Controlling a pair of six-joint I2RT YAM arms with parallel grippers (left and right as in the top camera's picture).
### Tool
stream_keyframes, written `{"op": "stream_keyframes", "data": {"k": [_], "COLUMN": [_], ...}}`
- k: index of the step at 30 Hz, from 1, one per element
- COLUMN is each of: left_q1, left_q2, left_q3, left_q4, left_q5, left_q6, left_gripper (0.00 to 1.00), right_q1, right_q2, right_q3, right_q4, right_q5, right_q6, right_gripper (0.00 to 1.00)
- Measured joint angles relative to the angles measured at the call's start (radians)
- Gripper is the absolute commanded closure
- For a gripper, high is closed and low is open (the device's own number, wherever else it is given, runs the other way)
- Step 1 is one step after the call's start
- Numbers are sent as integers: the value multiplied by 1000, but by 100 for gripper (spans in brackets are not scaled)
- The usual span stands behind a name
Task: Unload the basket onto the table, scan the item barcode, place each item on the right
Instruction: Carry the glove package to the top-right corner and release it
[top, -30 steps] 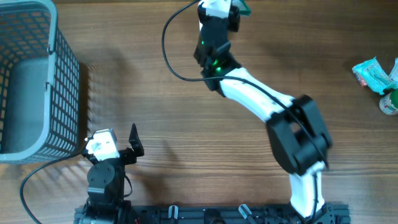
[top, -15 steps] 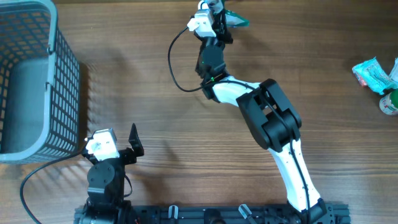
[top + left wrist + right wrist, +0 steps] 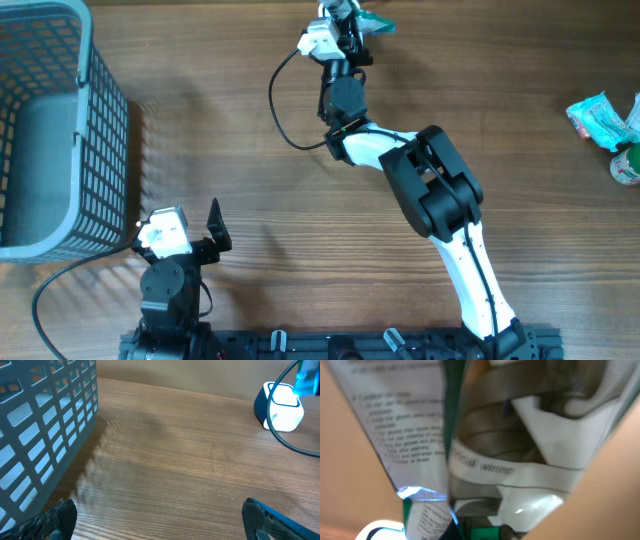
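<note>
Step in hand: presenting the item. Right gripper (image 3: 353,20) has its fingers clamped on the clear, green-edged printed plastic packet (image 3: 415,435), at the table's far edge near the white-and-blue barcode scanner (image 3: 282,407). Left gripper (image 3: 160,517) rests with fingers wide apart, empty. Next move probably calls for letting the packet go; no barcode is visible.

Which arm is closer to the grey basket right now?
Left. The left arm sits just beside the basket's near right corner. The right arm stretches to the table's far edge, well off to the basket's right, holding a green packet.
</note>
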Motion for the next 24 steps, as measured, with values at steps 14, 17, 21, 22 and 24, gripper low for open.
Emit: {"op": "stream_keyframes", "data": {"k": [14,17,21,22,24], "left_q1": [0,0,0,0,0], "left_q2": [0,0,0,0,0], "left_q3": [0,0,0,0,0], "left_q4": [0,0,0,0,0], "left_q5": [0,0,0,0,0], "left_q6": [0,0,0,0,0], "left_gripper": [0,0,0,0,0], "right_q1": [-332,-515,-697,-722,-753], "right_q2": [1,-7,-14,-14,-14], "right_q3": [16,17,18,18,18], "right_q4": [171,21,-285,-340,-378], "right_q5": [542,676,754,757,759], "right_q6": [-418,-386,-268,-237,-194], "right_gripper": [96,96,68,37,6]}}
